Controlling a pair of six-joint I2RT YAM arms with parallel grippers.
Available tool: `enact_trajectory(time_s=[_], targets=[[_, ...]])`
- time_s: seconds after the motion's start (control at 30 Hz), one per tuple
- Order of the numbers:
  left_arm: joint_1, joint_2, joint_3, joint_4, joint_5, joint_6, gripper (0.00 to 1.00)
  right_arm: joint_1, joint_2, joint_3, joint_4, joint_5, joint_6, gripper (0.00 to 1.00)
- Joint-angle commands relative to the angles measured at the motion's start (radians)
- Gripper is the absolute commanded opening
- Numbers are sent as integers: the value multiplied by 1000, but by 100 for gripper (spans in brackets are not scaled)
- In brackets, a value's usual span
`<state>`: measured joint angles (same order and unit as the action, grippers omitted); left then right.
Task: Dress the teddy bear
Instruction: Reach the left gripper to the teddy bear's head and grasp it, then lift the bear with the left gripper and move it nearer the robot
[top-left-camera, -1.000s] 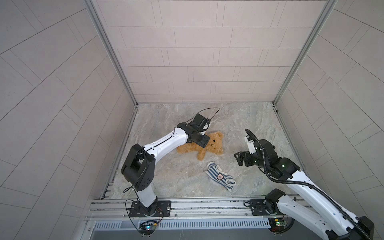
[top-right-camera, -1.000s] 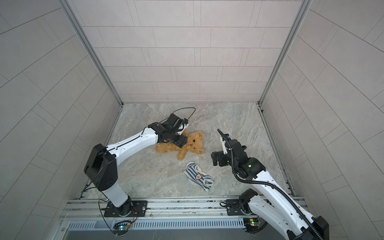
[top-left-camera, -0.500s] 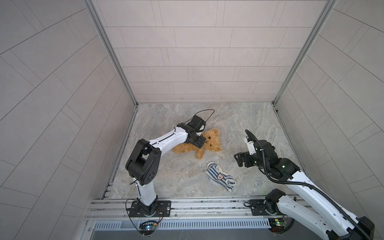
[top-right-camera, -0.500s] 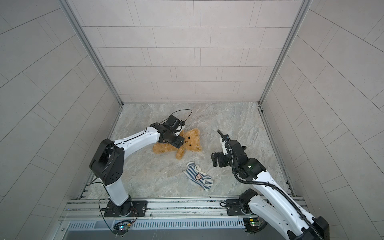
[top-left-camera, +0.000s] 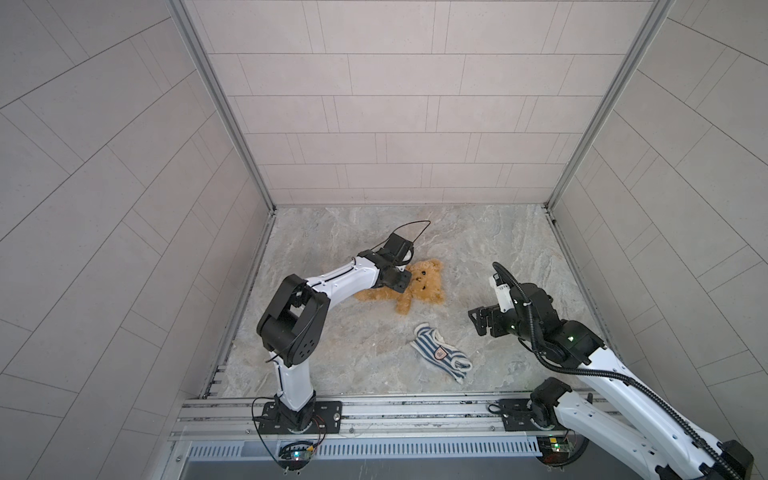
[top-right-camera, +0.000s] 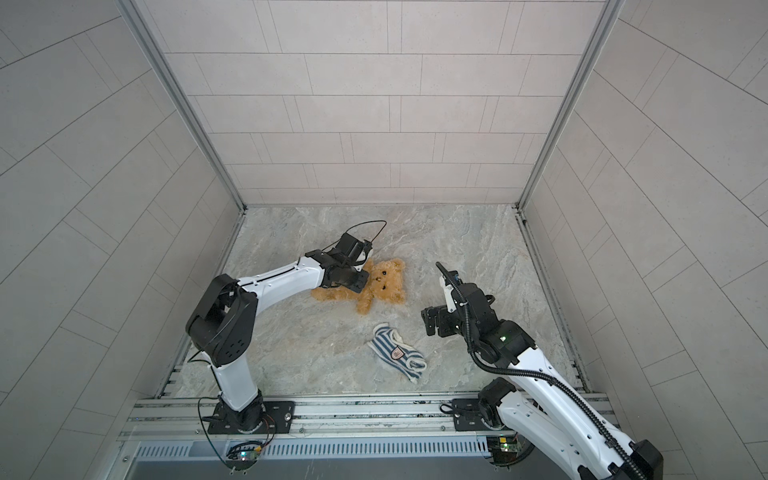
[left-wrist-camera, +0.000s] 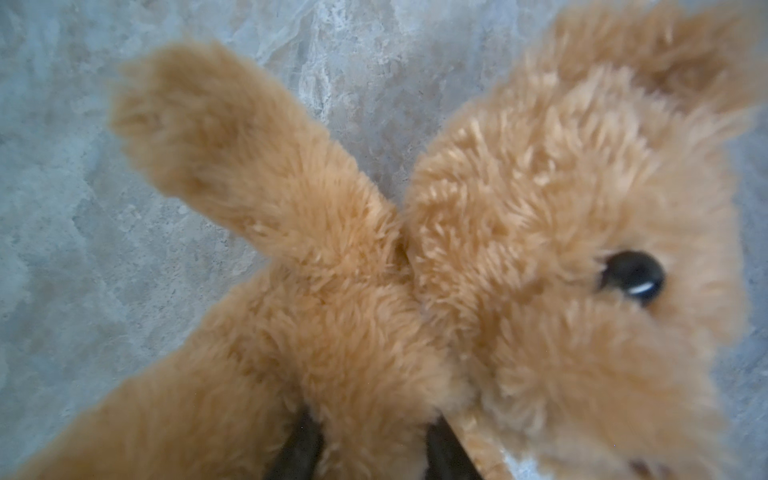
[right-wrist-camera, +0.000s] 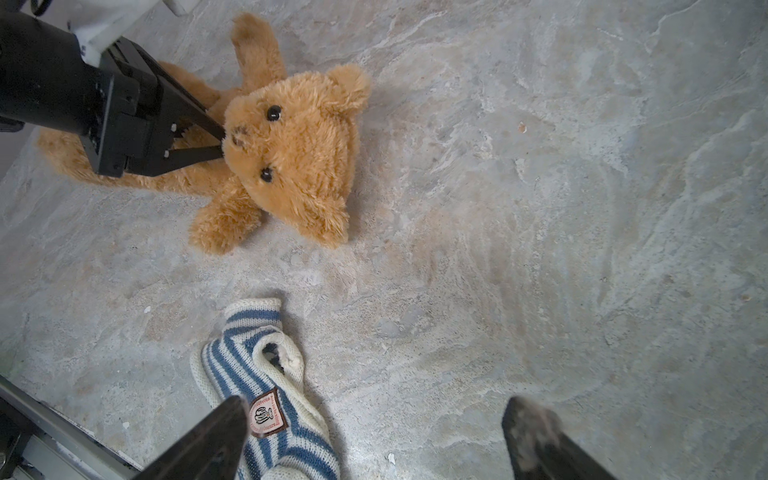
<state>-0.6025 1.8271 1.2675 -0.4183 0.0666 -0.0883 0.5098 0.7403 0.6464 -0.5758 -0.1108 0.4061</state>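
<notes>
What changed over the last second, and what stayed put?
The left gripper, already on the teddy bear below its chin, lowered together with it; that arm's elbow swung in toward the bear. The bear shifted a little left with the gripper. The right gripper, open, and the striped shirt stayed where they were.

- The left arm (top-left-camera: 345, 280) reaches low and forward; the left gripper (right-wrist-camera: 219, 140) has its jaws narrowed, seemingly pinching the teddy bear (right-wrist-camera: 299, 158) near the neck.
- The right arm (top-left-camera: 602, 365) is bent and raised, with the right gripper (right-wrist-camera: 374, 419) pointing down and its jaws wide apart.
</notes>
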Motion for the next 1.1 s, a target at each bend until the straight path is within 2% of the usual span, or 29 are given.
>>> enact_trajectory(time_s=[0.0, 0.1, 0.17, 0.23, 0.33, 0.5, 0.63, 0.87, 1.07], targets=[[4, -9, -49, -28, 1, -35, 30, 13, -19, -18, 14, -32, -4, 94], [6, -57, -77, -19, 5, -56, 24, 23, -16, -72, 87, -102, -10, 89], [8, -94, -88, -29, 4, -78, 14, 43, -5, -101, 144, -146, -9, 87], [24, -134, -105, -38, -3, -118, 5, 76, 16, -117, 182, -158, -5, 86], [71, -213, -163, -34, 1, -204, 0, 140, 67, -121, 223, -134, 0, 84], [149, -377, -287, -18, 4, -289, 0, 221, 186, -115, 306, -93, 16, 83], [207, -512, -403, 12, 50, -343, 0, 257, 297, -105, 387, -87, 22, 80], [319, -678, -521, 42, 146, -384, 0, 282, 506, -76, 534, -130, 94, 72], [334, -751, -549, 35, 187, -397, 0, 292, 598, -51, 555, -126, 157, 55]])
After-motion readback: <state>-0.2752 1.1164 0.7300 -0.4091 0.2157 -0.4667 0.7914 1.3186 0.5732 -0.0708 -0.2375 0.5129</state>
